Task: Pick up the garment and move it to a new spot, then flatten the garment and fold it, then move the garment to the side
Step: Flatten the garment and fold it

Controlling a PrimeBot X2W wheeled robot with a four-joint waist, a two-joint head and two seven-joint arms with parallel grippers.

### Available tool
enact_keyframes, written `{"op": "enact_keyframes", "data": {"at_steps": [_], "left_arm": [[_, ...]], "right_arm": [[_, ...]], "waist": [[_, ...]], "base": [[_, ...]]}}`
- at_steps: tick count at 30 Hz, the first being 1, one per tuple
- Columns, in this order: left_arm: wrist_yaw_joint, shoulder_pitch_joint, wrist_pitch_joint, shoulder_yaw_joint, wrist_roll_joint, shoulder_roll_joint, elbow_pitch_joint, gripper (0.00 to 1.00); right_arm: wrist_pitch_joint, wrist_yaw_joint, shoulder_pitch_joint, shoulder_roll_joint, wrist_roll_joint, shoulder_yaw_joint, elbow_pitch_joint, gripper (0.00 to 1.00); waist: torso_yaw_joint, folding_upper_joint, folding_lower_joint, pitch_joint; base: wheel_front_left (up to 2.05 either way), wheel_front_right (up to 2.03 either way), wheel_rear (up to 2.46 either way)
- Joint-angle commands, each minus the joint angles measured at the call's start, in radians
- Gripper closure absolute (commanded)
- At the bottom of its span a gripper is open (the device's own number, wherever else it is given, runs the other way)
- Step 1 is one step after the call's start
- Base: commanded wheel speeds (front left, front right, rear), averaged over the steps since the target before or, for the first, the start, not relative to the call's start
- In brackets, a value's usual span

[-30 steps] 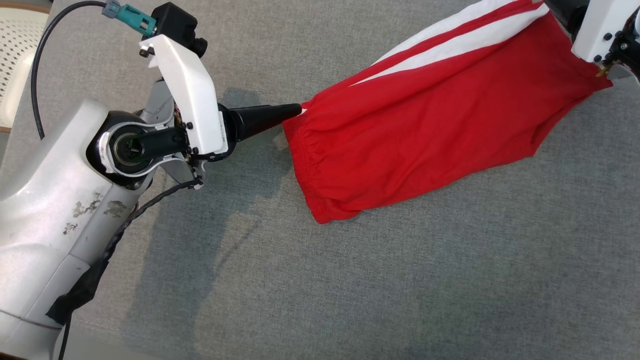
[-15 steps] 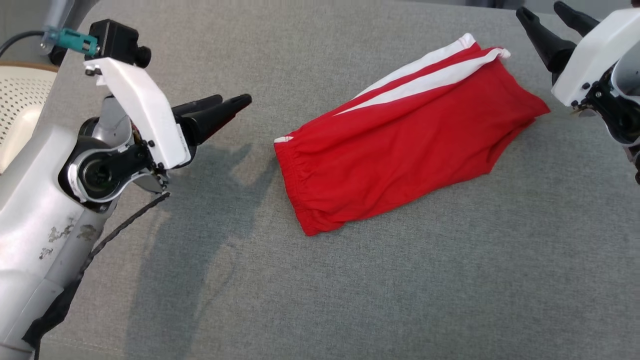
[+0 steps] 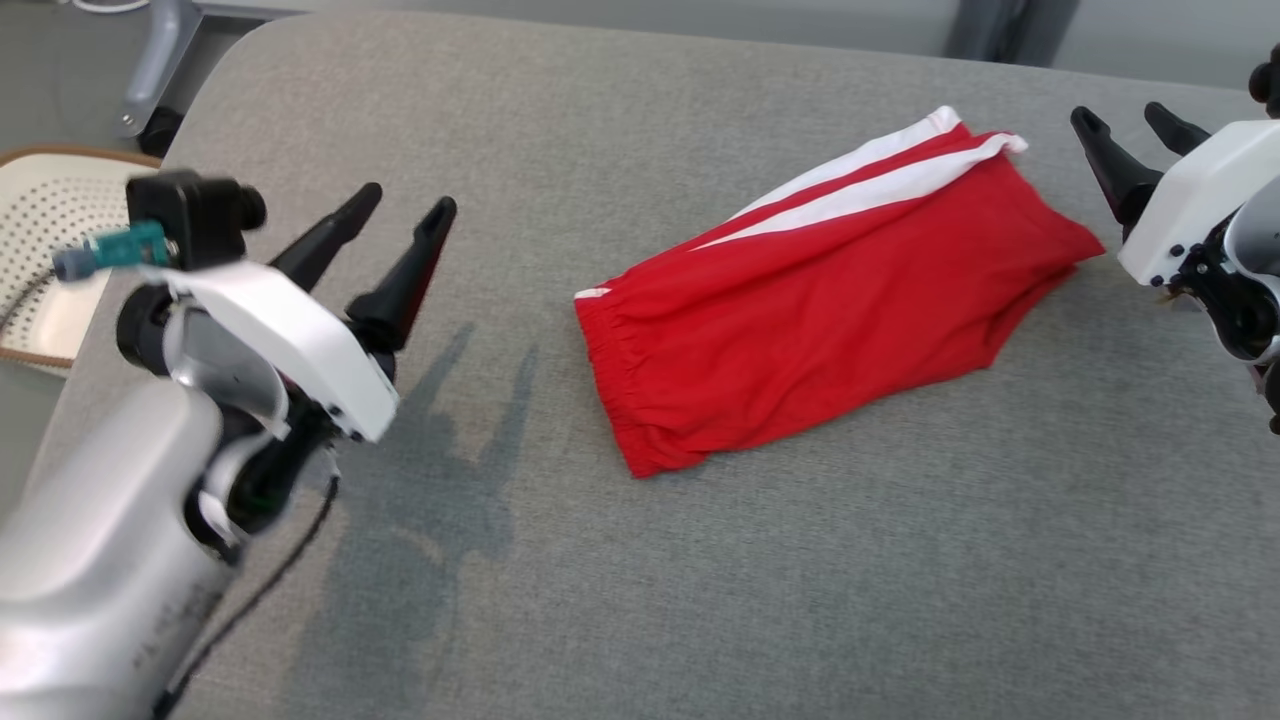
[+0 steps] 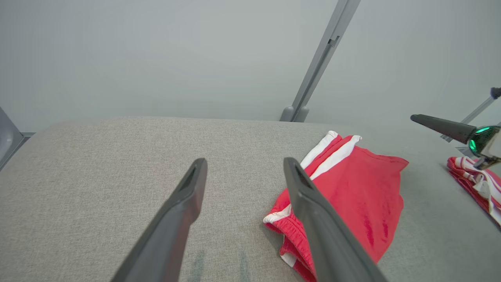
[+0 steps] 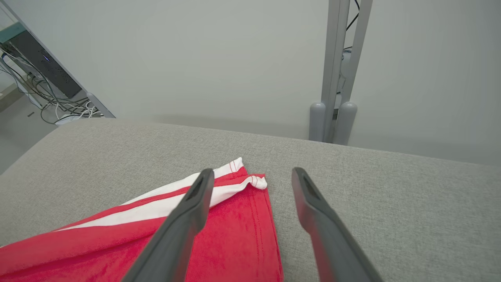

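1. Red garment (image 3: 830,300) is lying folded lengthwise near the middle of the grey desk (image 3: 800,580), with its white stripes facing up and its waistband toward my left.
2. Left fingers (image 3: 410,265) and right fingers (image 3: 1105,160) are hovering spread wide and empty, one pair off each end of it.
3. I am judging the fold as laid. Moving it aside is remaining, and that is calling for pinching waistband and hem together so the layers are not slipping.
4. Another red-and-white cloth (image 4: 475,184) is lying past the right fingers, so that side is looking taken. A perforated basket (image 3: 40,240) is standing off the left edge.
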Motion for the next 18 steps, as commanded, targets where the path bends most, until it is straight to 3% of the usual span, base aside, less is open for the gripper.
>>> {"op": "enact_keyframes", "data": {"at_steps": [1,5,10,18], "left_arm": [[0.019,0.023,-0.035,0.000,0.025,-0.002,-0.018,0.00],[0.086,0.093,-0.167,0.005,0.092,-0.022,-0.093,0.00],[0.136,0.180,-0.294,0.004,0.140,-0.059,-0.169,0.00],[0.196,0.286,-0.358,0.069,0.263,-0.156,-0.193,0.00]], "right_arm": [[0.009,0.000,0.006,-0.003,0.011,0.002,0.010,0.00],[0.056,0.000,-0.002,-0.012,0.033,0.014,0.058,0.00],[0.134,0.000,-0.020,-0.023,0.053,0.028,0.104,0.00],[0.216,0.000,-0.053,-0.023,0.081,0.036,0.165,0.00]], "waist": [[0.017,0.0000,0.0000,0.013],[0.056,0.0000,0.0000,0.038],[0.097,0.0000,0.0000,0.074],[0.133,0.0000,0.0000,0.112]], "base": [[0.00,0.00,0.00],[0.00,0.00,0.00],[0.00,0.00,0.00],[0.00,0.00,0.00]]}}
